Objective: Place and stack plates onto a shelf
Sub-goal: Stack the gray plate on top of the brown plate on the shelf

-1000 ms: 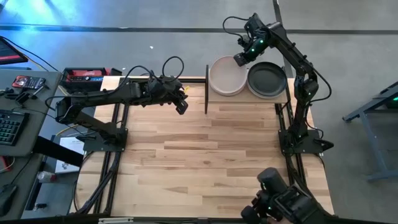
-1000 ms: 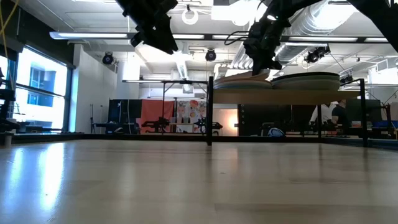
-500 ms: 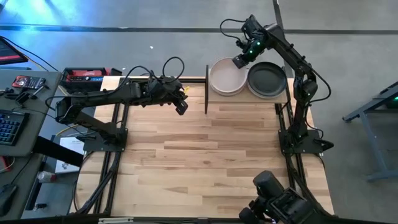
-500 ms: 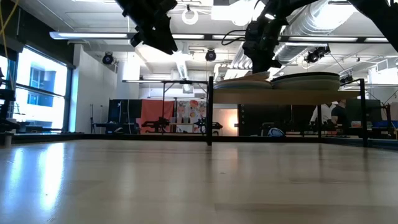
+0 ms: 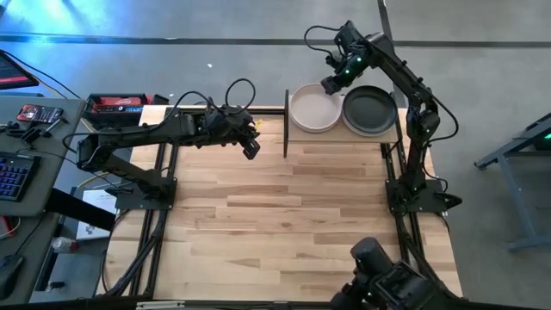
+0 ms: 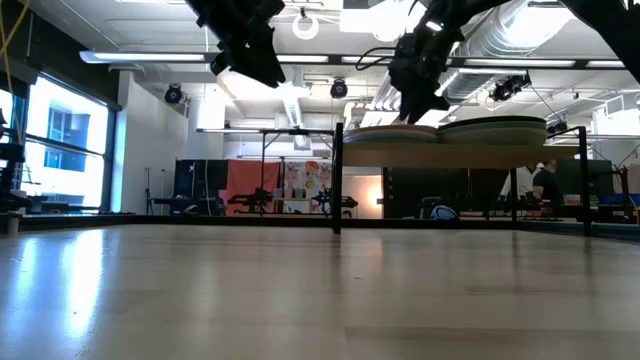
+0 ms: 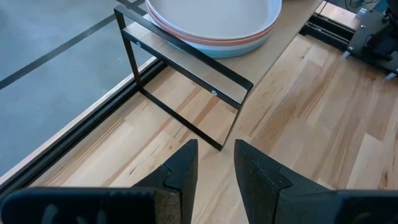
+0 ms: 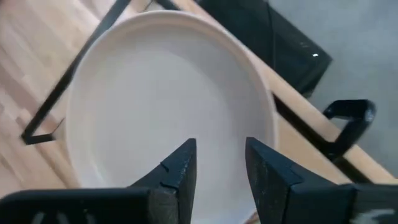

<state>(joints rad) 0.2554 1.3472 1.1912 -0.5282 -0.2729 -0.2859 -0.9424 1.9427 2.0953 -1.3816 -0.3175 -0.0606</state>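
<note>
Resting on the shelf (image 5: 344,136), a light-wood board on thin black posts at the table's far edge, were two stacks of round, shallow, matte plates: a white plate (image 5: 313,108) topping pink and teal rims, and a dark grey one (image 5: 370,110) beside it. The right gripper (image 5: 331,84) hovered over the white plate's rim, fingers spread and empty. The left gripper (image 5: 250,145) waited nearby, fingers parted.

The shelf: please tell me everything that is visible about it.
The shelf is a small light-wood board raised on thin black metal posts at the table's far edge. Two plate stacks sit side by side on it: a white-topped stack on the left and a dark grey-topped stack on the right, nearly filling it.
</note>
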